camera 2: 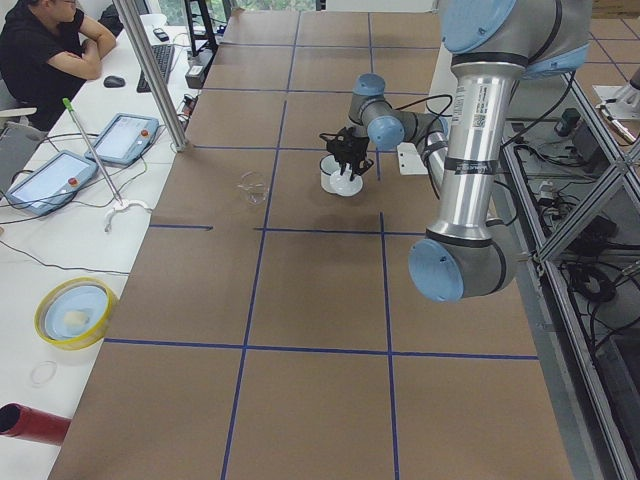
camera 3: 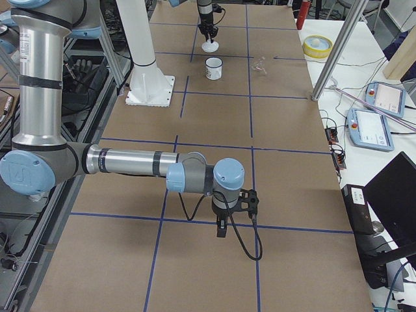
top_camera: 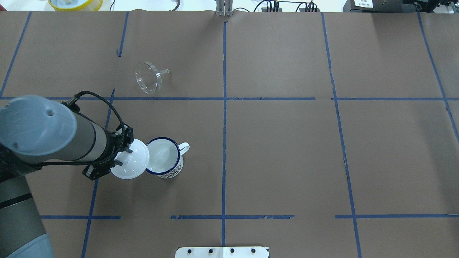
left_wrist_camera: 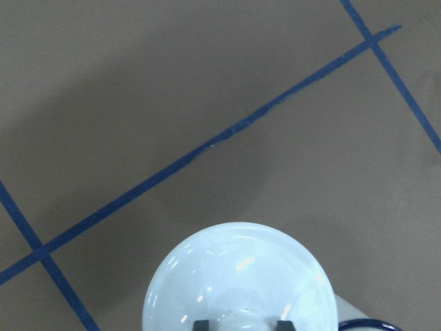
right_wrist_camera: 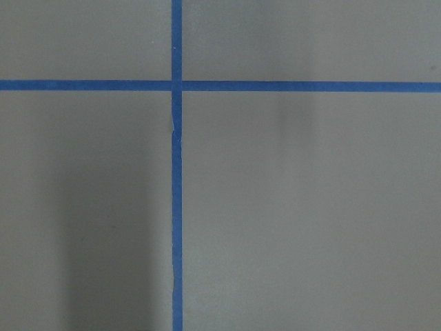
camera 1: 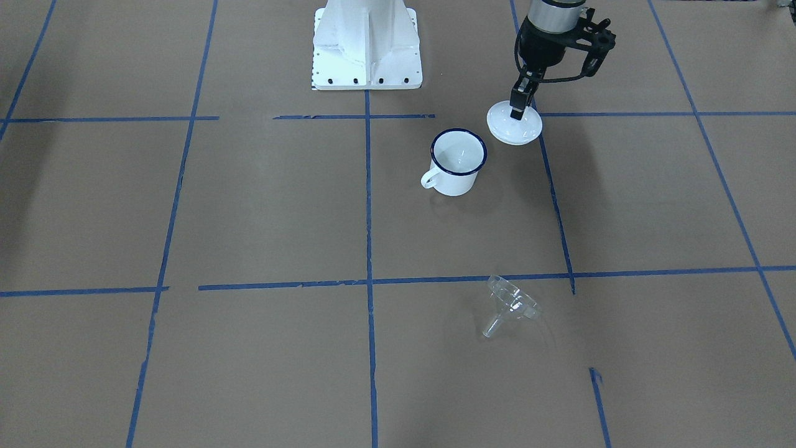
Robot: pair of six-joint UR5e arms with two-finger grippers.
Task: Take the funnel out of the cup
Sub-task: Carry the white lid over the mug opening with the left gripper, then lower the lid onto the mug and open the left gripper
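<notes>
The white enamel cup [camera 1: 458,163] with a dark blue rim stands upright and looks empty; it also shows in the overhead view [top_camera: 164,157]. The clear funnel [camera 1: 511,303] lies on its side on the brown paper, far from the cup, and shows in the overhead view [top_camera: 147,77] too. My left gripper [camera 1: 518,112] is shut on the knob of a white domed lid [camera 1: 515,124] and holds it just beside the cup. The left wrist view shows the lid [left_wrist_camera: 238,283] from above. My right gripper [camera 3: 221,231] hangs over bare table far from both; it is wide open.
The robot's white base [camera 1: 367,46] stands at the table's near edge. A yellow bowl [top_camera: 75,3] sits past the far edge. A side bench holds tablets [camera 2: 50,180], a red cylinder [camera 2: 30,425] and a seated operator [camera 2: 50,50]. Blue tape lines cross the paper.
</notes>
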